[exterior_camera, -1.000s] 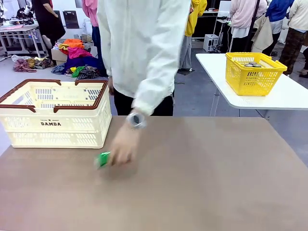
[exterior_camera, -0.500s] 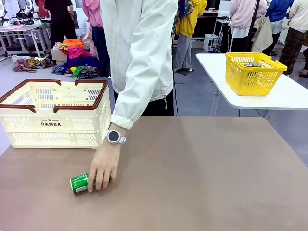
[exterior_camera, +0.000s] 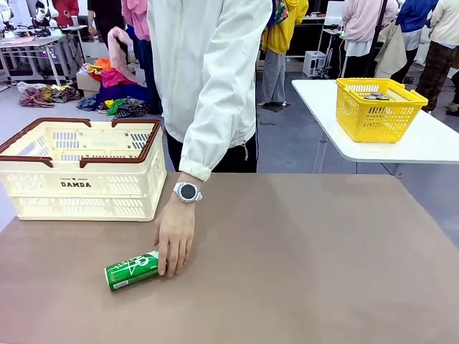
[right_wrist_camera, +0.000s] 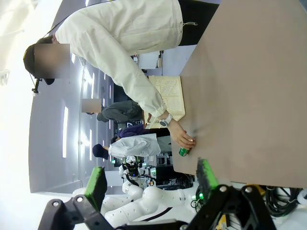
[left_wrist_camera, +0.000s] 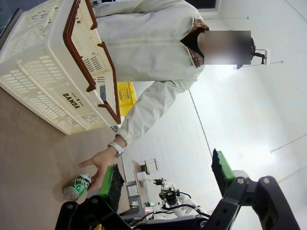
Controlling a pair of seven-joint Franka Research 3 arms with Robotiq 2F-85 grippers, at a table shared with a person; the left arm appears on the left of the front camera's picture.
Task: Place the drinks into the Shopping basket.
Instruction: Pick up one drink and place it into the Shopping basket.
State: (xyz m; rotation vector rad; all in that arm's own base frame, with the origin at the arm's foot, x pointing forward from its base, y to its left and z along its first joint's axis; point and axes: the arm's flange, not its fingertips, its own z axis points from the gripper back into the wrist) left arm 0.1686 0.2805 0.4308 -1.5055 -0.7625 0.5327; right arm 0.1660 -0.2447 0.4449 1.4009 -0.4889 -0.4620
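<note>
You've got the green can [exterior_camera: 132, 270] lying on its side on the brown table [exterior_camera: 308, 265], front-left area, silver end toward your side. The person's hand [exterior_camera: 174, 240] is at the can's far end, fingers touching it. The Shopping basket [exterior_camera: 79, 188] sits at the table's far-left corner, near the can but apart from it. L gripper [left_wrist_camera: 168, 172]: jaws spread wide, nothing btwn the pads. R gripper [right_wrist_camera: 151, 179]: same, wide apart, gripping nothing. A yellow basket [exterior_camera: 376, 107] sits on the white side table [exterior_camera: 430, 147], well apart.
</note>
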